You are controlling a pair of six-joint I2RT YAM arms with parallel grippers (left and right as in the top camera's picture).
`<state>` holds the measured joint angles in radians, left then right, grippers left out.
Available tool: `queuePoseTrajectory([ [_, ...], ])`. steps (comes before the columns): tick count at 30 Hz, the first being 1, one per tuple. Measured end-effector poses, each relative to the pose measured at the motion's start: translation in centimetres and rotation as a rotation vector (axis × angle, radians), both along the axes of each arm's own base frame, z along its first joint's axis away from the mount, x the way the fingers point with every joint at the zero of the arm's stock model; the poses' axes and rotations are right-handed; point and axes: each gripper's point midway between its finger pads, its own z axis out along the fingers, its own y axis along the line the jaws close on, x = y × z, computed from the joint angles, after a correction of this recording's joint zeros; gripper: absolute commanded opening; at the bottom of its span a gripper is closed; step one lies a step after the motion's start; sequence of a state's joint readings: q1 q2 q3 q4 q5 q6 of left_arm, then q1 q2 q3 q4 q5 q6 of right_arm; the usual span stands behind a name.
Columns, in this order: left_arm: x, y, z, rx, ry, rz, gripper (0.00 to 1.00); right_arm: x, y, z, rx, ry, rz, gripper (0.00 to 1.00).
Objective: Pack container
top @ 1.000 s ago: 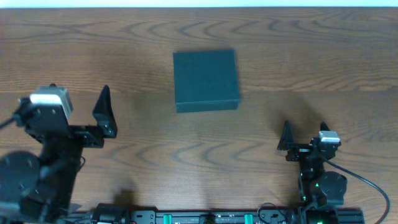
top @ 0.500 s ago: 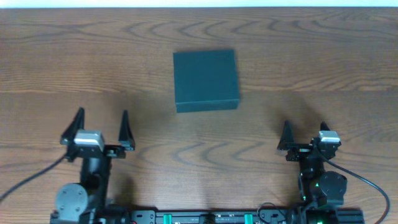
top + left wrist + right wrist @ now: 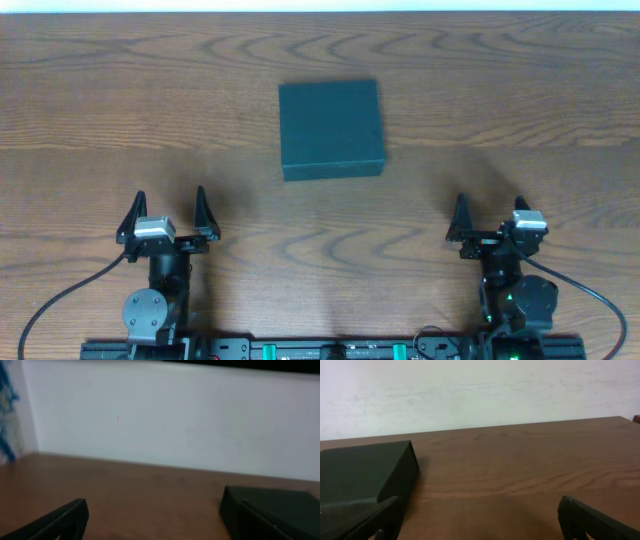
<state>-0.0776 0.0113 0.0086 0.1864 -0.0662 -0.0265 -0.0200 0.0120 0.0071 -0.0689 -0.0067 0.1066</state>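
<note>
On table [image 3: 90,80], wood-grain, midway across and toward the far side: one box [image 3: 331,129], dark teal, square, lid down flat, nothing touching it. Near edge, left of box: my left gripper [image 3: 169,197], fingers spread wide, holding nothing, well apart from box; its wrist view catches the box low at right. Near edge, right of box: my right gripper [image 3: 490,202], fingers likewise spread and bare, well apart from box; its wrist view has the box at left. Behind table: one plain white wall [image 3: 470,390].
</note>
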Motion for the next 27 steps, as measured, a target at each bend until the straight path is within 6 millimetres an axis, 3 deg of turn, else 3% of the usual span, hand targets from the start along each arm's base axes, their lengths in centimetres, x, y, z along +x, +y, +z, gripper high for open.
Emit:
queuePoseTrajectory([
  [4,0.0,0.9,-0.6,-0.015,0.022,0.045,0.95,0.0,0.0,0.0,0.0,0.0,0.0,0.99],
  [9,0.0,1.4,-4.2,-0.037,0.168,0.07,0.95,0.0,0.0,0.0,0.0,0.0,0.0,0.99],
  [27,-0.2,1.4,-4.3,-0.038,0.189,0.07,0.95,0.0,0.0,0.0,0.0,0.0,0.0,0.99],
])
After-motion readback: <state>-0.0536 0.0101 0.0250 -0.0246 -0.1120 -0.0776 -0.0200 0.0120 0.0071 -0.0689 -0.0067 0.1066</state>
